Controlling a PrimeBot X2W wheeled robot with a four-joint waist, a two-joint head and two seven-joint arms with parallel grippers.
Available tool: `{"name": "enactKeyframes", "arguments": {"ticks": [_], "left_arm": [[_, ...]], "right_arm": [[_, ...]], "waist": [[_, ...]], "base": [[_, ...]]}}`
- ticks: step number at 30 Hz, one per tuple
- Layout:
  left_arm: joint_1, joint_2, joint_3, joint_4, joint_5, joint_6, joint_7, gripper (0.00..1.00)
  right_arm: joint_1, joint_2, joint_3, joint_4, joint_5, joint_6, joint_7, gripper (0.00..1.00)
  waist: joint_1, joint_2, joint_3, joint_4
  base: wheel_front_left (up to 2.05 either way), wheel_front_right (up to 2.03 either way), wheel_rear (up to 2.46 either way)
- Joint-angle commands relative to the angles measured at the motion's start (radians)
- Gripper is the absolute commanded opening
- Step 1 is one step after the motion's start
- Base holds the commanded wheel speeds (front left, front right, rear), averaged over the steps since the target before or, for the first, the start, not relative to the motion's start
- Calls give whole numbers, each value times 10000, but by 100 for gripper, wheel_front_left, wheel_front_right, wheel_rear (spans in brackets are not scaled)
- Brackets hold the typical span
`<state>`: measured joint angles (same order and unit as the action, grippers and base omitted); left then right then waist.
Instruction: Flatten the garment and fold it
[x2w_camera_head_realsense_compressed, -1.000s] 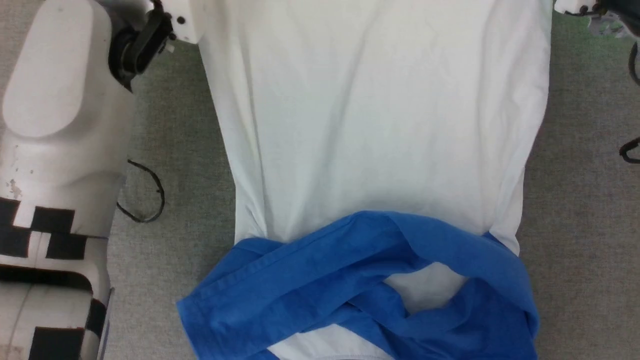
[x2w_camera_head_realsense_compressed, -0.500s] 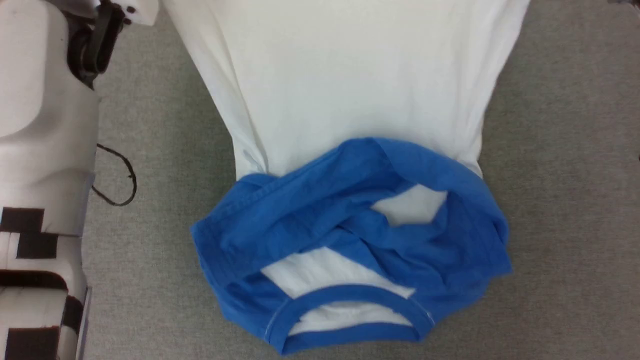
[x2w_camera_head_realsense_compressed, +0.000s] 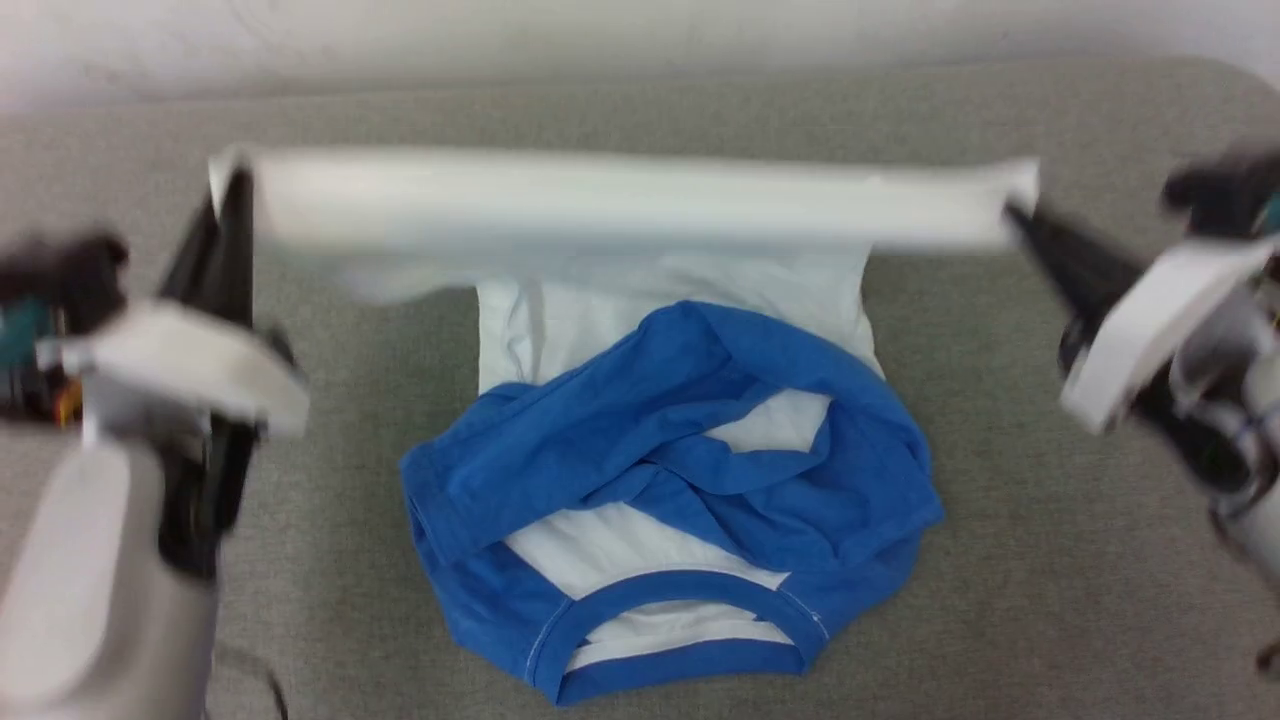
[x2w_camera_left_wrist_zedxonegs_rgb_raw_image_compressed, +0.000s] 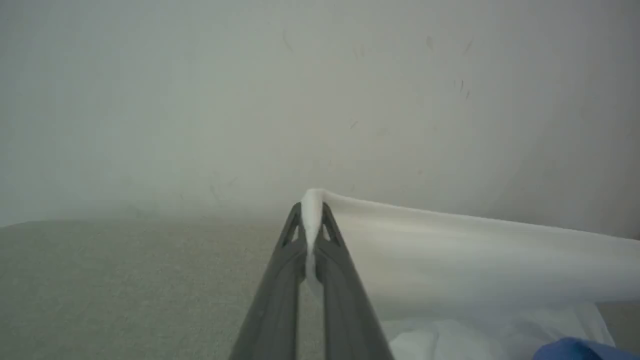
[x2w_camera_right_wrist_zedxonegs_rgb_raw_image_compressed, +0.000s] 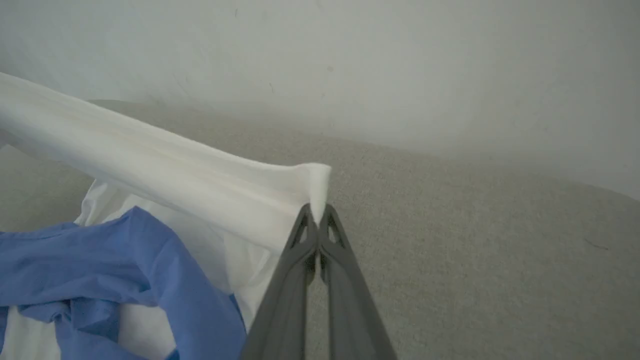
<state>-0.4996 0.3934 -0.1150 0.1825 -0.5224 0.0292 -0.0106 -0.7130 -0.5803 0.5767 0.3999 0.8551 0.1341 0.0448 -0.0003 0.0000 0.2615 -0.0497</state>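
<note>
The garment (x2w_camera_head_realsense_compressed: 660, 440) lies on the grey surface with its blue sleeves and collar bunched toward me. Its white hem edge (x2w_camera_head_realsense_compressed: 620, 205) is stretched taut and lifted in a long band across the far side. My left gripper (x2w_camera_head_realsense_compressed: 232, 190) is shut on the hem's left corner, whose white fabric (x2w_camera_left_wrist_zedxonegs_rgb_raw_image_compressed: 312, 207) is pinched between the dark fingers. My right gripper (x2w_camera_head_realsense_compressed: 1015, 205) is shut on the right corner (x2w_camera_right_wrist_zedxonegs_rgb_raw_image_compressed: 316, 192). The blue sleeves (x2w_camera_right_wrist_zedxonegs_rgb_raw_image_compressed: 100, 270) lie crumpled over the white body. The chest print is hidden.
A grey fabric-covered surface (x2w_camera_head_realsense_compressed: 1050, 620) carries the shirt, and a pale wall (x2w_camera_head_realsense_compressed: 600, 40) rises behind it. My blurred pale forearms (x2w_camera_head_realsense_compressed: 90, 560) flank the shirt left and right. A thin dark cable loop (x2w_camera_head_realsense_compressed: 265, 690) lies at the lower left.
The head camera has tilted up and pulled back, so the whole picture has shifted. The white hem now shows as a raised, stretched band between both grippers, and the collar has come into view.
</note>
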Motion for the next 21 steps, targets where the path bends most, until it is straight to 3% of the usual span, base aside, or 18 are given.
{"name": "enactKeyframes", "arguments": {"ticks": [1, 6, 10, 21], "left_arm": [[812, 195, 312, -385, -155, 366, 86, 0], [3887, -64, 699, -2167, -614, 1203, 590, 0], [5450, -428, 639, -2604, -944, 1519, 908, 0], [6828, -1163, 70, -1135, -1538, 1421, 1196, 0]], "right_arm": [[632, -209, -72, -138, 8, -34, 148, 0], [2922, 74, -397, -1079, -43, -34, 554, 0], [4388, 578, -1028, -1385, -117, -34, 703, 0], [7009, 2089, -2848, -1637, -1016, -34, 1000, 0]], "waist": [[3, 0, -691, -208], [3, 0, -1001, -283], [3, 0, -1066, -265], [3, 0, -1180, -351]], "base": [[0, 0, 0], [0, 0, 0], [0, 0, 0], [0, 0, 0]]}}
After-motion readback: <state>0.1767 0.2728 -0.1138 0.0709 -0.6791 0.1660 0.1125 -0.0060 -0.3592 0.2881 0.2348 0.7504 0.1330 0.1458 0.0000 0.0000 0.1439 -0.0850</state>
